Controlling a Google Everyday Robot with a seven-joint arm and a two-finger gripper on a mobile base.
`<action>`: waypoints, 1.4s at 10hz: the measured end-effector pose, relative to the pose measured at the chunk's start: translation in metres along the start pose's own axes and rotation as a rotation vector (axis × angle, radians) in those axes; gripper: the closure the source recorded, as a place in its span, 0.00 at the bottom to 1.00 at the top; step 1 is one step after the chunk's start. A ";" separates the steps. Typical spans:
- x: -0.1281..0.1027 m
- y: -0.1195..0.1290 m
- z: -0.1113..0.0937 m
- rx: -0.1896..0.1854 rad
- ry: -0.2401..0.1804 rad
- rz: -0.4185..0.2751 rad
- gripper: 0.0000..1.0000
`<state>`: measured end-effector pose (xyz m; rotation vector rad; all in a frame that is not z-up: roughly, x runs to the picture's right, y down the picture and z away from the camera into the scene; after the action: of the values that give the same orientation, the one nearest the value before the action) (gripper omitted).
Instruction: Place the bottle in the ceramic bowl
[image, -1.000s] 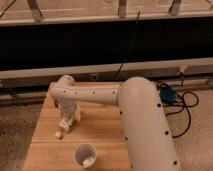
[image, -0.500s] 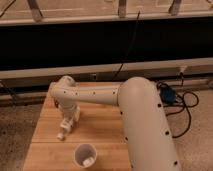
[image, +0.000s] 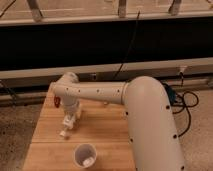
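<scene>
We see the arm (image: 150, 120) coming in from 4 o'clock and sweeping across the table (image: 47, 147) toward 9 o'clock. Its wrist is turned down over the left half of the board. There's a small red object (image: 56, 101) on the table at the wrist's 9 o'clock side.

The gripper (image: 71, 117) points down at the table, just under the wrist. Its jaws are pressed together, but we can't make out whether there's a bottle between them.

The gripper's fingers are over the left half of the table. They look tilted, with their white tips at 7 o'clock and the rest running up toward 1 o'clock into the gripper.

The cup (image: 85, 154) stands upright near the table's 6 o'clock edge, at 5 o'clock from the fingertips and apart from them. There's a small white piece (image: 89, 161) inside it, which we can't identify.

Cables (image: 184, 102) lie on the floor at 3 o'clock, past the arm.
</scene>
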<state>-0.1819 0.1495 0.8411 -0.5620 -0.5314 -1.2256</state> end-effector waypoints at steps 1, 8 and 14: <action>0.004 0.005 -0.011 0.010 0.005 0.014 1.00; 0.029 0.029 -0.045 0.030 0.022 0.053 1.00; 0.052 0.068 -0.054 0.051 0.030 0.102 1.00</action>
<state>-0.0993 0.0930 0.8267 -0.5204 -0.5011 -1.1189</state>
